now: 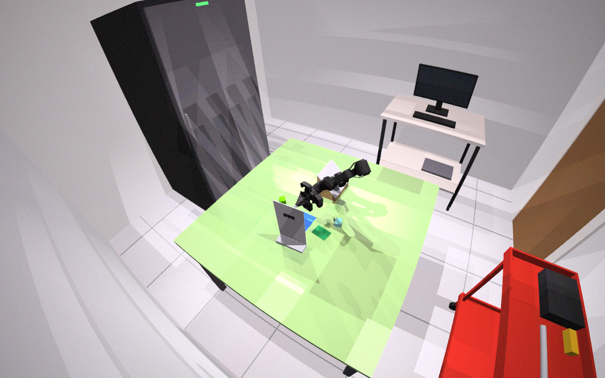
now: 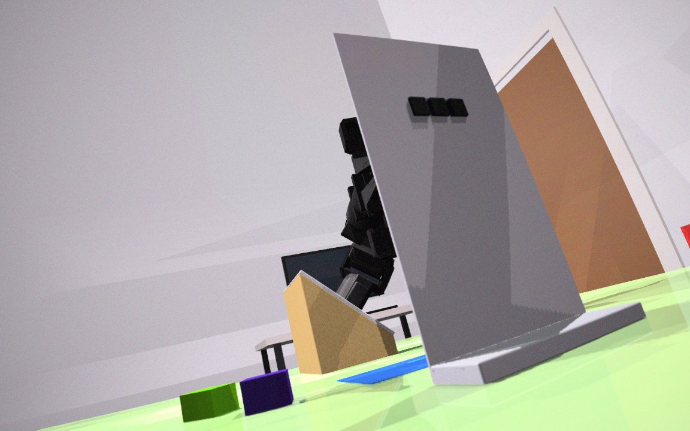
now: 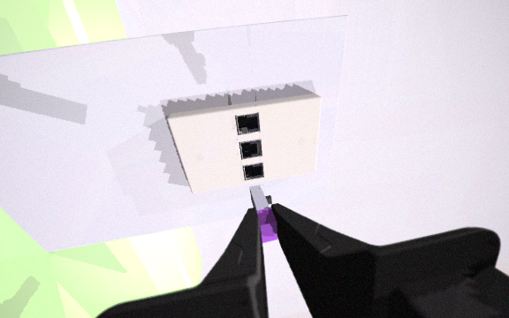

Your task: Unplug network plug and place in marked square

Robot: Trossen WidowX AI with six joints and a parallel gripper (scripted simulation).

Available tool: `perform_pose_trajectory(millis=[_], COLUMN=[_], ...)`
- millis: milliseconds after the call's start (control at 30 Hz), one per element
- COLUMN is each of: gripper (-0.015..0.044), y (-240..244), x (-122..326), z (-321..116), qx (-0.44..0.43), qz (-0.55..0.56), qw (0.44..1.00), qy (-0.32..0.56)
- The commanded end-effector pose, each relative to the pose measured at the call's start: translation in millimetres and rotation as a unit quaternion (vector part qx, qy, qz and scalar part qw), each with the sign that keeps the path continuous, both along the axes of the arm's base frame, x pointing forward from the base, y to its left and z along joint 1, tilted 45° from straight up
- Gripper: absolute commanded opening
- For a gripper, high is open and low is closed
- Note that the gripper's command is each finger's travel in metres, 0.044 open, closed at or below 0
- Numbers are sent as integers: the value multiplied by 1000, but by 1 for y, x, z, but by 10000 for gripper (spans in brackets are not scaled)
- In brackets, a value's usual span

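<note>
arm (image 2: pixel 366 214) half behind panel (image 2: pixel 460 214)

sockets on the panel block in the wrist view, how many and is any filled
3, stacked in one column on the cream block: top, middle, bottom. All look empty; the plug is in the gripper, out of them.
</note>
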State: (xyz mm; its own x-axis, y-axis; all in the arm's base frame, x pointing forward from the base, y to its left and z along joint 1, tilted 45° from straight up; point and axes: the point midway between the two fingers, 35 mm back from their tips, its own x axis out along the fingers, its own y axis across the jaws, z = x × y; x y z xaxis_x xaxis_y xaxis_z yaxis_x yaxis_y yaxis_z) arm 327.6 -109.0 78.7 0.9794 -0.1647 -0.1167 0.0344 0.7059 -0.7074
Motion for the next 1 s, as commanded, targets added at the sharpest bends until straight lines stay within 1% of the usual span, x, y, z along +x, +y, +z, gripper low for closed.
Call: perform_pose_trajectory(millis=[0, 233, 967], gripper=[0, 0, 0], y=[0, -2, -32], x=[-4, -4, -21], z=[0, 0, 32], qx=[-2, 0, -3], qz=[2, 0, 1], qw=[1000, 1000, 1000], qy=[1, 3, -1])
